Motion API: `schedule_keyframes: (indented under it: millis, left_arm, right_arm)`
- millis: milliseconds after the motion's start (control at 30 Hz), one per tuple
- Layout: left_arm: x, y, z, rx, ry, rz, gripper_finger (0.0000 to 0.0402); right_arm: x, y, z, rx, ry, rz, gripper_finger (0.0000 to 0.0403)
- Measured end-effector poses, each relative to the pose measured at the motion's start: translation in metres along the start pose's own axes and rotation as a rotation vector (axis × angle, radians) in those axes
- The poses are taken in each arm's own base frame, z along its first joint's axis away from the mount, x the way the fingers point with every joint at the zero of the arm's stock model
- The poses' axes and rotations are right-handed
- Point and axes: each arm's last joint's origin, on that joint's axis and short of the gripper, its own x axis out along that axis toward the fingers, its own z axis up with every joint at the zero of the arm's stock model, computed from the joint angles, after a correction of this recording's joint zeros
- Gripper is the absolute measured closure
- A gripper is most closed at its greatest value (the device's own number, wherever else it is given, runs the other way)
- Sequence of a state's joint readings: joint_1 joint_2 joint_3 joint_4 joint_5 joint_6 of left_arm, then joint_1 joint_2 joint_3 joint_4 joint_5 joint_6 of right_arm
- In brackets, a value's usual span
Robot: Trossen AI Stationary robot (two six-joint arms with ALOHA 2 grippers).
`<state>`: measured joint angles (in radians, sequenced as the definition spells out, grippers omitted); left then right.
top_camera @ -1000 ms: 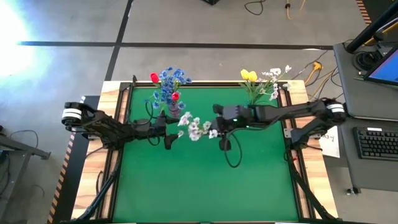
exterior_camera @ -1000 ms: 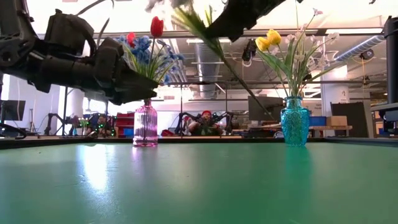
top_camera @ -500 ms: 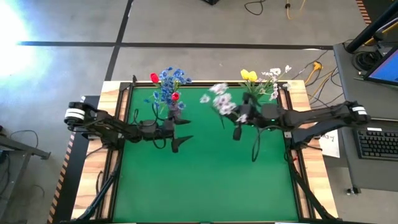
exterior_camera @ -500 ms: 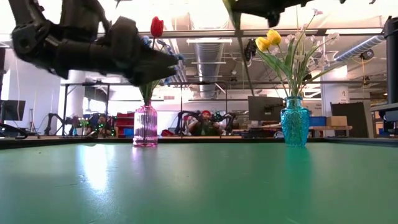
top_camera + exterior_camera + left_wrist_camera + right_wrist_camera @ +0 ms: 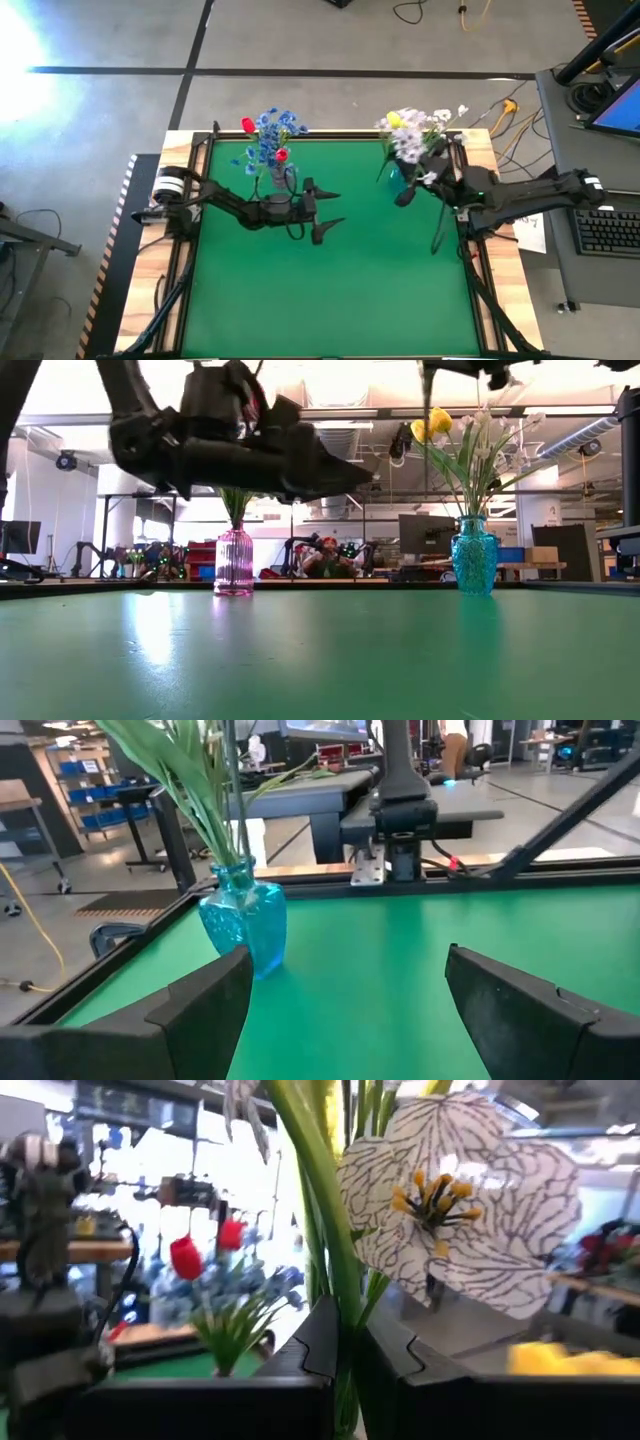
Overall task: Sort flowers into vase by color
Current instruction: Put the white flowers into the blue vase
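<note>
White spray [image 5: 408, 143] clamped in right jaws [image 5: 345, 1355] above teal vase [image 5: 474, 555]; left jaws [image 5: 340, 995] spread wide, empty.

Bright backlight whitens the low view's ceiling, glare washes the high view's upper-left floor, and the right wrist view is soft.

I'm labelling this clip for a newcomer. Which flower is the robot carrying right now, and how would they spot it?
Look at the far right corner of the green table, where the teal vase stands. Just above it, the right end effector grips the stem of a spray of white blossoms. Unlike the yellow tulips beside it, it is held in the air, not standing in the vase.
</note>
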<state>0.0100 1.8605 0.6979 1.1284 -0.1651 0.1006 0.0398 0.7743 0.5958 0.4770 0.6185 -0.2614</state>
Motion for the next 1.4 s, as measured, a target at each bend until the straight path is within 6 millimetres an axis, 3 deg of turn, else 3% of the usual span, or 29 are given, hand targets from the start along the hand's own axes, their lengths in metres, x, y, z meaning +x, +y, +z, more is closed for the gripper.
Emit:
schedule_keyframes:
  millis: [233,600,933,1400]
  left_arm:
    - [0.026,0.007,-0.003,0.019,-0.020,0.013,0.0086]
    - [0.060,0.035,0.002,0.047,-0.048,-0.019,0.0086]
    - [0.081,0.050,0.003,0.104,-0.061,0.010,0.0086]
    - [0.083,0.049,-0.002,0.093,-0.051,0.007,0.0086]
  right_arm:
    - [-0.027,-0.022,0.004,-0.015,-0.029,-0.125,0.0390]
    - [-0.058,-0.047,0.005,0.051,-0.047,-0.190,0.0390]
    - [-0.059,-0.050,0.003,0.029,-0.014,-0.277,0.0390]
    - [-0.049,-0.044,-0.015,-0.026,-0.018,-0.327,0.0390]
